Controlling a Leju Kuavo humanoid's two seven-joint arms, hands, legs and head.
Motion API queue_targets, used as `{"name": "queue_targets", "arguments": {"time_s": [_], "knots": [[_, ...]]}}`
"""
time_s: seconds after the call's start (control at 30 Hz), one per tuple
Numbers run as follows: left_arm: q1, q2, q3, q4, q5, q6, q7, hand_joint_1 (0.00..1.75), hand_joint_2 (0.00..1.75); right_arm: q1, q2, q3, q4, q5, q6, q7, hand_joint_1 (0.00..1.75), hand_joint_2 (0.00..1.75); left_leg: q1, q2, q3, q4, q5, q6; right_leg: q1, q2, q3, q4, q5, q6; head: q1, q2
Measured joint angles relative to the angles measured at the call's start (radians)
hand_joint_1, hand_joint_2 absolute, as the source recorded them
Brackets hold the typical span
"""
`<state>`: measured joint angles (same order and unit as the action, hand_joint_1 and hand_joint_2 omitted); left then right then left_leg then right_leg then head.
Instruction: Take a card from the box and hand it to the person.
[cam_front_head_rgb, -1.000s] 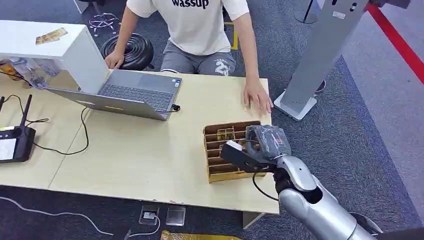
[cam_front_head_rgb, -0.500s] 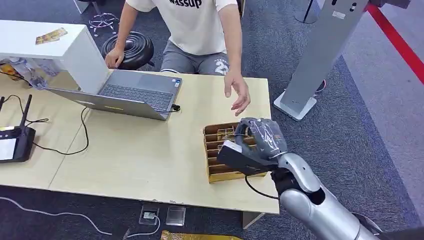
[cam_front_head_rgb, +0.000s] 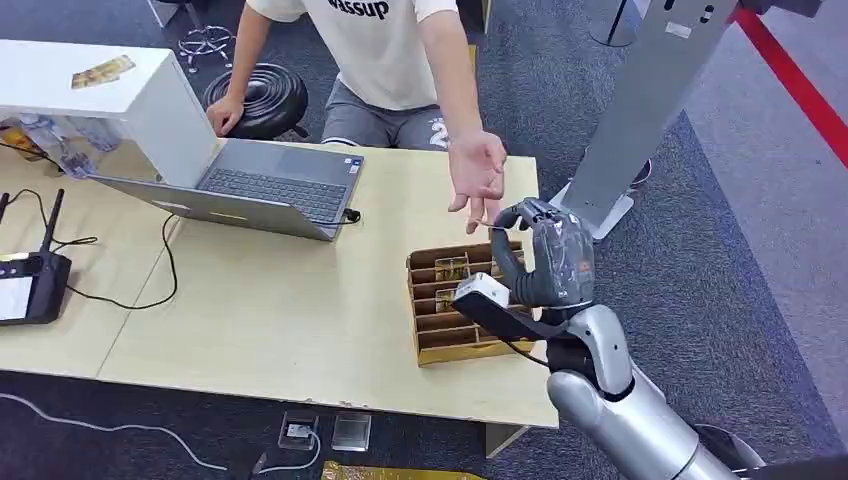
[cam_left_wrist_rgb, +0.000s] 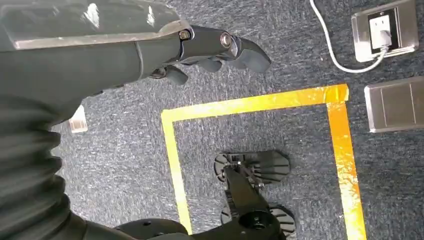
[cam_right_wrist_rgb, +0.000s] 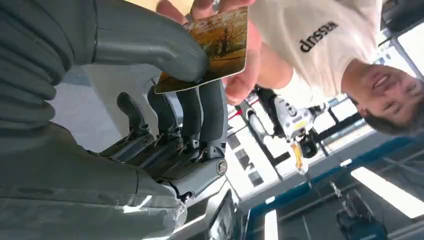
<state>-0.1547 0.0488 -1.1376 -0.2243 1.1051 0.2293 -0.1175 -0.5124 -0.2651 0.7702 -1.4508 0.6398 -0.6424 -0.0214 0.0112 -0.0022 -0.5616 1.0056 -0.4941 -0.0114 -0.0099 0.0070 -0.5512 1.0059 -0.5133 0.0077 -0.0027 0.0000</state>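
In the right wrist view the thick grey thumb and dark fingers of the right hand pinch a thin rectangular card with a brown-gold printed picture by its lower edge; the rest of the card stands free beyond the fingers. Just behind the card is the person's open hand, palm toward it, though I cannot tell whether it touches the card.

In the head view the right hand is raised above the far right corner of the brown slotted cardboard box, which rests near the front right corner of the pale wooden surface. A few cards stand in the box's rear slots. The person's outstretched hand hovers just beyond the robot's hand, fingers spread and pointing down.

The left hand hangs over grey carpet marked with yellow tape, its dark fingers extended and holding nothing.

An open grey laptop sits further left on the surface.
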Motion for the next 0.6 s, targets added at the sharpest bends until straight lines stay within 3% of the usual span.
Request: {"name": "queue_targets", "arguments": {"time_s": [0.23, 0.27, 0.43, 0.47, 0.6], "knots": [[-0.002, -0.002, 0.000, 0.000, -0.001, -0.005, 0.001, 0.00, 1.75, 0.008, 0.032, 0.002, 0.088, -0.023, -0.039, -0.023, 1.41, 1.75, 0.000, 0.000, 0.000, 0.000, 0.000, 0.000, 0.000, 0.000, 0.000, 0.000, 0.000, 0.000, -0.001, 0.000], [-0.002, -0.002, 0.000, 0.000, -0.001, -0.005, 0.001, 0.00, 1.75, 0.008, 0.034, 0.002, 0.100, -0.024, -0.039, -0.023, 0.00, 1.75, 0.000, 0.000, 0.000, 0.000, 0.000, 0.000, 0.000, 0.000, 0.000, 0.000, 0.000, 0.000, -0.001, 0.000], [-0.002, -0.002, 0.000, 0.000, -0.014, -0.023, 0.004, 0.00, 1.75, 0.011, 0.049, 0.004, 0.139, -0.044, -0.039, -0.023, 0.00, 1.75, 0.000, 0.000, 0.000, 0.000, 0.000, 0.000, 0.000, 0.000, 0.000, 0.000, 0.000, 0.000, 0.000, 0.000], [-0.002, -0.002, 0.000, 0.000, -0.014, -0.022, 0.004, 0.00, 0.00, 0.011, 0.051, 0.005, 0.146, -0.051, -0.038, -0.023, 0.00, 1.75, 0.000, 0.000, 0.000, 0.000, 0.000, 0.000, 0.000, 0.000, 0.000, 0.000, 0.000, 0.000, 0.000, 0.000], [-0.001, -0.002, 0.002, 0.000, -0.004, -0.010, -0.004, 0.00, 0.00, 0.011, 0.059, 0.010, 0.159, -0.111, -0.029, -0.031, 0.00, 1.75, 0.000, 0.000, 0.000, 0.000, 0.000, 0.000, 0.000, 0.000, 0.000, 0.000, 0.000, 0.000, 0.001, 0.000]]}}
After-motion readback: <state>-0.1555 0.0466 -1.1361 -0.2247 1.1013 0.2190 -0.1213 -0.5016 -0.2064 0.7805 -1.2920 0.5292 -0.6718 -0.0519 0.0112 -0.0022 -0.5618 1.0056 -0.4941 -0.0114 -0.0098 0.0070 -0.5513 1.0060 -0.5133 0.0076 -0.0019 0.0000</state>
